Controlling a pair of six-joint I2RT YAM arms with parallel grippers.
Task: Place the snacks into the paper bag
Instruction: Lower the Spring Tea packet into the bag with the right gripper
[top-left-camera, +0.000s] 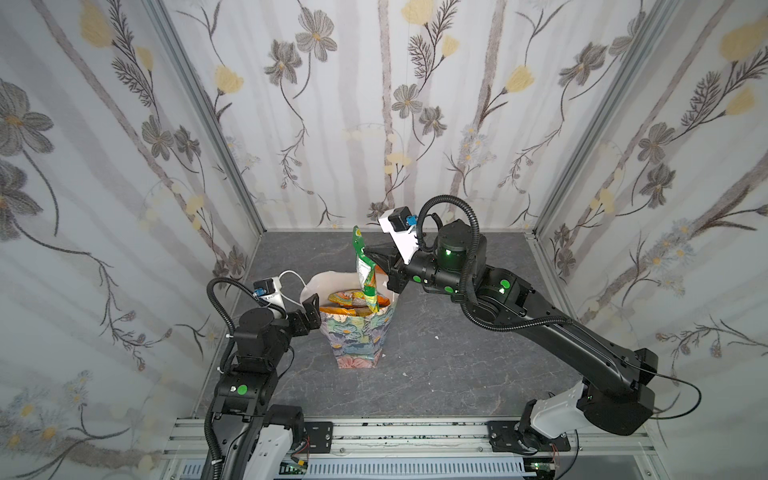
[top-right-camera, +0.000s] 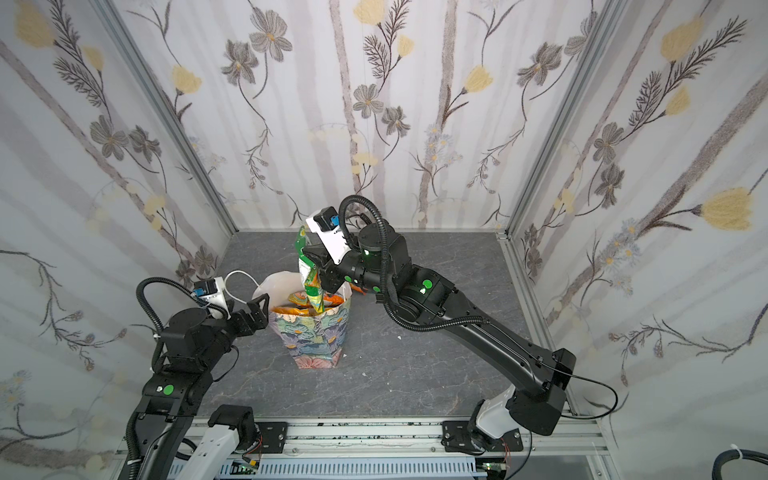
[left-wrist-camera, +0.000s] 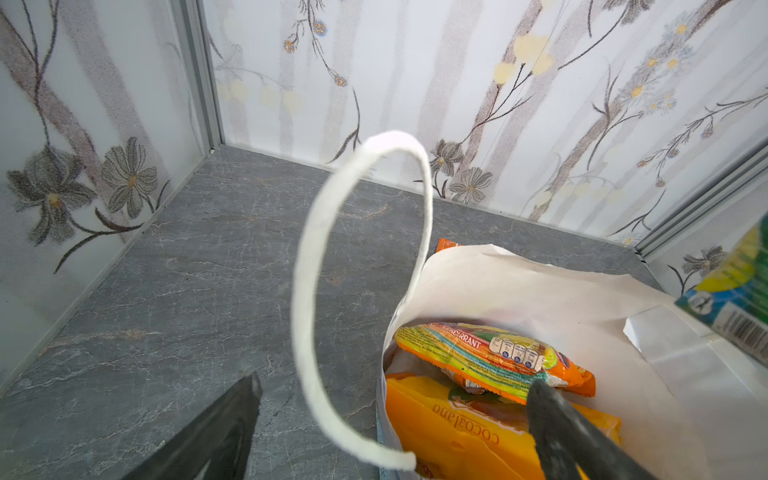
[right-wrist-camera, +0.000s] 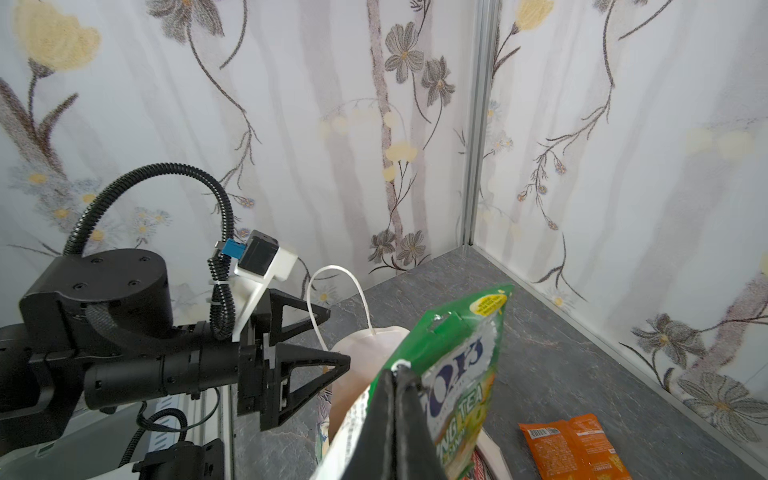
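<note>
We find the left arm (top-left-camera: 257, 330) and right arm (top-left-camera: 582, 345) matte black, with round green marks (top-left-camera: 242, 389), a ribbed hose (top-left-camera: 446, 198) and a white camera bracket (top-left-camera: 400, 243) with blue plug (top-left-camera: 411, 221). The left hand (right-wrist-camera: 338, 336) has hollow triangular fingers (right-wrist-camera: 336, 358).

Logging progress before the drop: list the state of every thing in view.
bag: upright, mouth open, part filled.
green packet: gripped, hanging over the bag's mouth.
orange packet: flat on the table, outside the bag.
yellow packet: inside the bag.
right gripper: shut on the green packet.
left gripper: open, jaws astride the bag's rim.
</note>
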